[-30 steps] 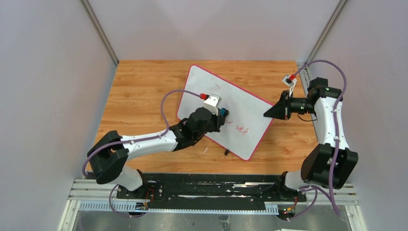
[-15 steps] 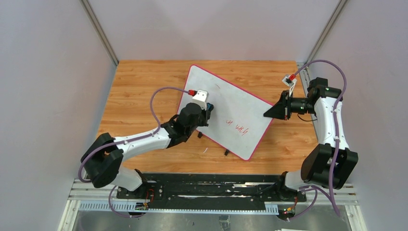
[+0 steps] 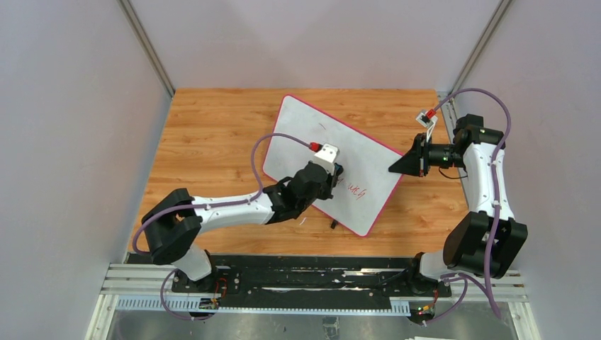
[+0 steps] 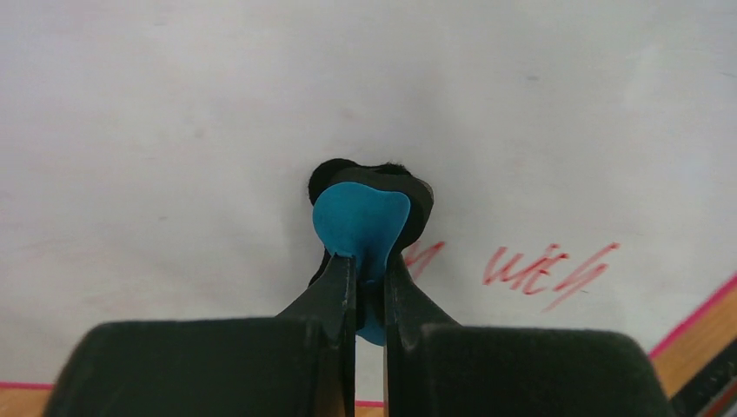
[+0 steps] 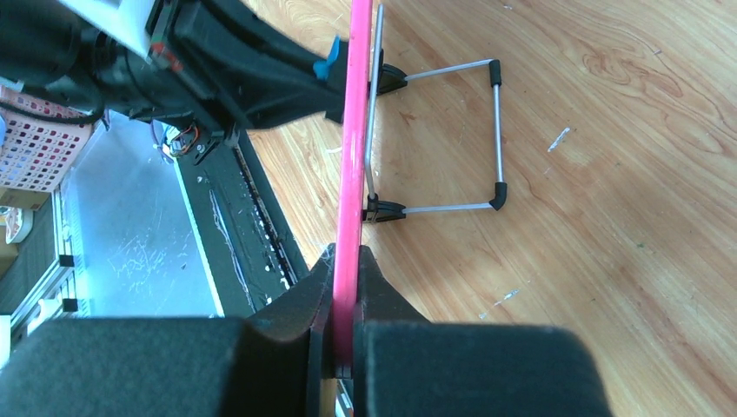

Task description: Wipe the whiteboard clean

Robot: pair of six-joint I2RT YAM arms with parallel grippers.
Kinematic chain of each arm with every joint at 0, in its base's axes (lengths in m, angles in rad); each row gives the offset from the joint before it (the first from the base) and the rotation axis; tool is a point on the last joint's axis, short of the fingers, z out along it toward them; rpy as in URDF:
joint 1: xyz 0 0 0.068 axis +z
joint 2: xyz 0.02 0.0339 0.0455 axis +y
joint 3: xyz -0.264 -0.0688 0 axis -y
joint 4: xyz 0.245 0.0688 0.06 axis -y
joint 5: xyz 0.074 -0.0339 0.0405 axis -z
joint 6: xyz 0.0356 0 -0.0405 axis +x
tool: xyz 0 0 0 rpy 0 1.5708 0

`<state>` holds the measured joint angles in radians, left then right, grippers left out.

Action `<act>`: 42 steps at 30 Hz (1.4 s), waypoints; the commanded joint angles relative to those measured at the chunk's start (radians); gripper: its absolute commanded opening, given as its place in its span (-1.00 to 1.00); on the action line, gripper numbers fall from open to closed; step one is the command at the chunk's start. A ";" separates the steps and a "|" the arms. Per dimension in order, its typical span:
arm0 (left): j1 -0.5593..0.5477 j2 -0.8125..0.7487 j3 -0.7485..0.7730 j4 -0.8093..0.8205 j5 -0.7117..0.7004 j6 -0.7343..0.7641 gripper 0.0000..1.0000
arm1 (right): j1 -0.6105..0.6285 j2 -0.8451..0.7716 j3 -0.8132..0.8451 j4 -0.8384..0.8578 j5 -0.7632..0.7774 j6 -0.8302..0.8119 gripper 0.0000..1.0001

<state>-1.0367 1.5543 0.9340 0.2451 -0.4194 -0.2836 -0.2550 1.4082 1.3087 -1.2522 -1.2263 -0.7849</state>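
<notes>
The whiteboard, white with a pink-red rim, lies tilted on the wooden table and fills the left wrist view. Red scribbles sit near its lower right part and show in the left wrist view. My left gripper is shut on the blue-and-black eraser and presses it on the board just left of the red marks. My right gripper is shut on the board's right rim, which is seen edge-on in the right wrist view.
The board's wire stand with black feet rests on the wood under it; one foot shows at the board's near edge. Grey walls enclose the table on three sides. The black arm rail runs along the near edge.
My left gripper swept the eraser left toward the board's left edge, then back right and down to the red scribbles. Some left-hand red marks are partly hidden by the eraser. The right arm has not moved.
</notes>
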 commanded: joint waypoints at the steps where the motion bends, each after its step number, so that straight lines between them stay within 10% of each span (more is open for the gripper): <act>1: -0.085 0.076 0.065 0.081 0.084 -0.061 -1.00 | 0.030 -0.005 0.014 -0.050 -0.030 -0.060 -0.99; 16: -0.169 0.124 0.075 0.096 -0.008 -0.005 -1.00 | 0.030 -0.002 0.016 -0.056 -0.031 -0.067 -0.99; 32: 0.129 -0.182 -0.168 0.017 -0.089 0.109 -0.99 | 0.030 0.002 0.024 -0.064 -0.035 -0.073 -0.99; 42: 0.103 -0.030 -0.067 0.043 0.046 0.044 -1.00 | 0.032 0.000 0.025 -0.073 -0.035 -0.080 -0.99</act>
<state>-0.9096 1.4528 0.8165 0.2527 -0.4343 -0.2039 -0.2531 1.4090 1.3140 -1.2640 -1.2339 -0.8173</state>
